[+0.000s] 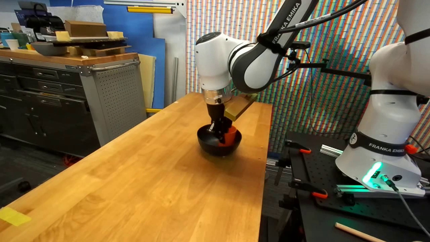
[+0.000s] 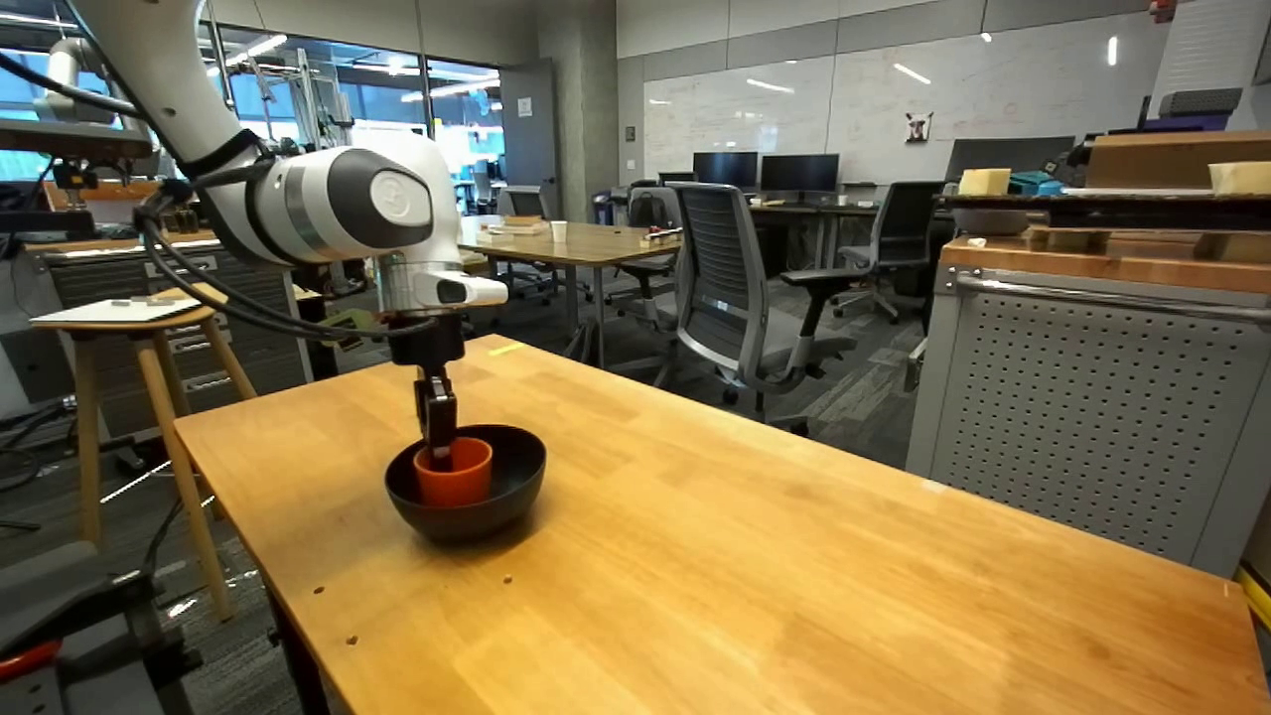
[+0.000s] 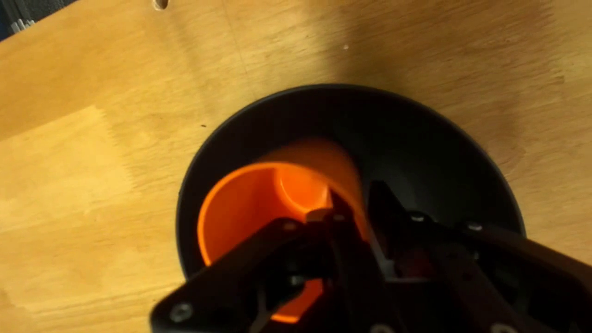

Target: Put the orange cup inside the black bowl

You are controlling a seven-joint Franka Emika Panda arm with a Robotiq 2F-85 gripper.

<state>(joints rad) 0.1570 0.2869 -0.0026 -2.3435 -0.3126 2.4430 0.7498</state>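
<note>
The orange cup [image 1: 230,136] sits inside the black bowl [image 1: 215,148] on the wooden table, toward one side of it. In an exterior view the cup [image 2: 462,485] is near the front wall of the bowl [image 2: 437,518], roughly upright. My gripper [image 3: 360,201] points down into the bowl. In the wrist view one finger is inside the cup [image 3: 240,210] and one is outside, close together on the cup's wall. They are opening slightly, though the picture is dark and blurred. The finger inside is partly hidden by the wall. The bowl [image 3: 434,171] is bare on the other side.
The wooden table [image 1: 161,181] has an edge close to the bowl on the robot base side. Small holes [image 2: 352,641] show near a corner. A strip of yellow tape [image 1: 14,216] lies far off. A workbench [image 2: 1102,397] stands beyond the table.
</note>
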